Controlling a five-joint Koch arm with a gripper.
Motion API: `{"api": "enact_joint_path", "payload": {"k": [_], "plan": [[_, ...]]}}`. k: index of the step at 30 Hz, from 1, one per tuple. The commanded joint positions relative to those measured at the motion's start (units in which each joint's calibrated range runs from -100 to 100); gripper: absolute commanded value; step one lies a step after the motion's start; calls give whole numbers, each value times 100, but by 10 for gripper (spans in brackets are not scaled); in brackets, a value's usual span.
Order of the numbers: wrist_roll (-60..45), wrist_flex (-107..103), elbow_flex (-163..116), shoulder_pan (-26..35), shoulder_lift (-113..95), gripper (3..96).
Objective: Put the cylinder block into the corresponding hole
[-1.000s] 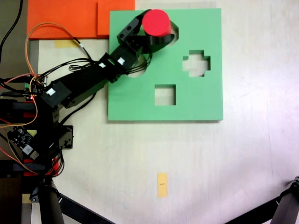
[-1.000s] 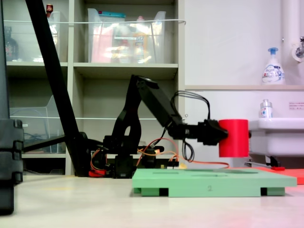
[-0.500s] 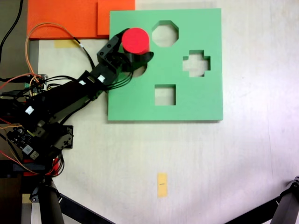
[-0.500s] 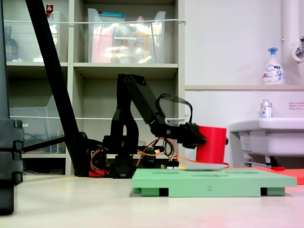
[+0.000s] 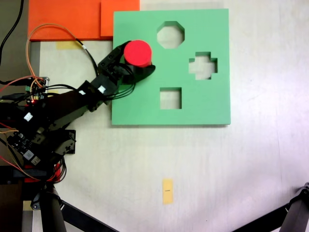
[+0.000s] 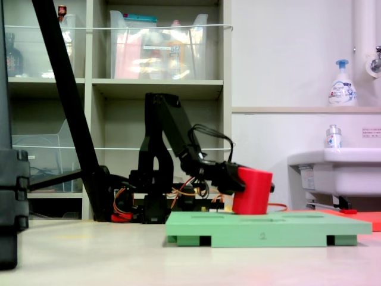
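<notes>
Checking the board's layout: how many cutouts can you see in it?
3 show in the first exterior view: octagon, cross, square. The red cylinder and gripper may hide a fourth.

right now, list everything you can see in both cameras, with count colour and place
cylinder block: 1, red, held tilted over the board's left part in the first exterior view
foam board: 1, green, square, on the table
octagonal cutout: 1, board's top
cross-shaped cutout: 1, board's right
square cutout: 1, board's lower middle
orange mats: 2 overlapping, top left
yellow tag: 1, on the table, lower middle
soap bottle: 1, white with blue pump, ledge at the second exterior view's right
sink: 1, white, right
shelf bins: clear, on the shelving
gripper: 1, black, shut on the cylinder block
</notes>
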Motion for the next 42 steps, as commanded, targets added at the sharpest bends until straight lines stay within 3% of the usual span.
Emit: {"api": "enact_joint_path", "payload": {"k": [1, 20, 25, 32, 38, 42], "plan": [[-49, 505, 39, -29, -259, 314], [-44, 967, 19, -39, 1236, 336], [-98, 967, -51, 5, 1669, 623], [-190, 1015, -629, 54, 1487, 938], [-288, 736, -1278, 73, -789, 956], [-537, -1902, -1198, -93, -4449, 952]]}}
